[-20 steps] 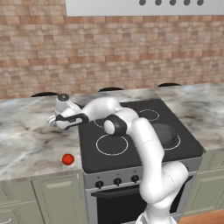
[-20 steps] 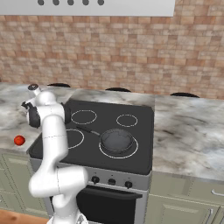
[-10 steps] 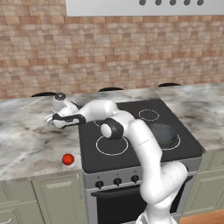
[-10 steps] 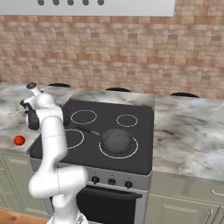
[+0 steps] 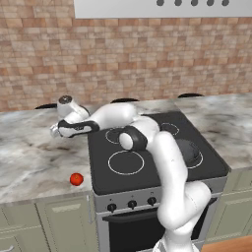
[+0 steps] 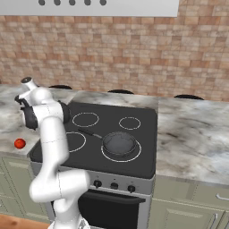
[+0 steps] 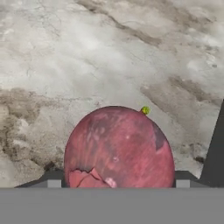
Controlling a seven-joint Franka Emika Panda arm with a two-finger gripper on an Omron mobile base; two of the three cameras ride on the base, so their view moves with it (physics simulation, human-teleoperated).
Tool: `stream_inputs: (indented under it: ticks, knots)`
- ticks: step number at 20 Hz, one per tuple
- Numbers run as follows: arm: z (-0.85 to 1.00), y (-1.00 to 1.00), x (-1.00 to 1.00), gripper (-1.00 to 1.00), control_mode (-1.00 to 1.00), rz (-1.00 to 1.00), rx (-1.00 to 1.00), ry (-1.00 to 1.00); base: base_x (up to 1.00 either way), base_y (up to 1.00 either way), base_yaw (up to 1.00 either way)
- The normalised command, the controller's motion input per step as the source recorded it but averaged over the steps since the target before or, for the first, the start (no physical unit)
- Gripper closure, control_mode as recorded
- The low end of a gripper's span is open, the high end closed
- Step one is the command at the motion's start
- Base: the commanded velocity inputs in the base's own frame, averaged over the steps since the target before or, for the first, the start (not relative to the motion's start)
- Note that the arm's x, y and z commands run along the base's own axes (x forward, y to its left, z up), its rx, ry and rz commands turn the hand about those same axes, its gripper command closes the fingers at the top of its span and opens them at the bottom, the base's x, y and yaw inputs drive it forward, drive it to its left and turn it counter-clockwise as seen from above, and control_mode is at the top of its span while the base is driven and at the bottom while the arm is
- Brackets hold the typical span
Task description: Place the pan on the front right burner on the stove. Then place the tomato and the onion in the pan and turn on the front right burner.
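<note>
the claw hangs low over the marble tabletop at 9 o'clock of the stove, and in the hand view the onion sits between its dark fingertips. the jaws stand wide on either side of the onion; whether the pads touch it cannot be told. the tabletop under it is grey-brown veined marble, with a brick wall behind and pale green cabinet doors below. the arm reaches from the base across the black cooktop, elbow bent over the left burners, forearm pointing toward 9 o'clock and the wrist turned down. the pan rests on the front right burner, its thin handle pointing to 10 o'clock. the tomato lies near the tabletop's front edge at about 5 o'clock of the claw, well apart from it. bare marble runs on toward 9 o'clock of the claw.
</note>
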Motion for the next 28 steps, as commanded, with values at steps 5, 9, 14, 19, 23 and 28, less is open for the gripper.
stream_inputs:
  ticks: [5, 9, 14, 19, 23, 28]
  knots:
    - [0.19, -0.83, -0.68, 1.00, -1.00, -0.17, 0.00, 0.00, 0.00, 0.00, 0.00]
    - [0.16, -1.00, -0.49, 1.00, -1.00, -0.22, 0.00, 0.00, 0.00, 0.00, 0.00]
    - [0.62, -0.82, -0.29, 1.00, -1.00, -0.22, 0.00, -0.05, 0.00, 0.00, 0.00]
    - [0.99, -0.36, -0.03, 1.00, -1.00, -0.14, 0.01, -0.11, 0.00, 0.00, 0.00]
    - [0.92, -0.54, -0.18, 1.00, -1.00, -0.11, 0.03, -0.01, 0.00, 0.00, 0.00]
    - [0.42, -0.93, -0.42, 1.00, -1.00, -0.11, 0.07, 0.00, 0.00, 0.00, 0.00]
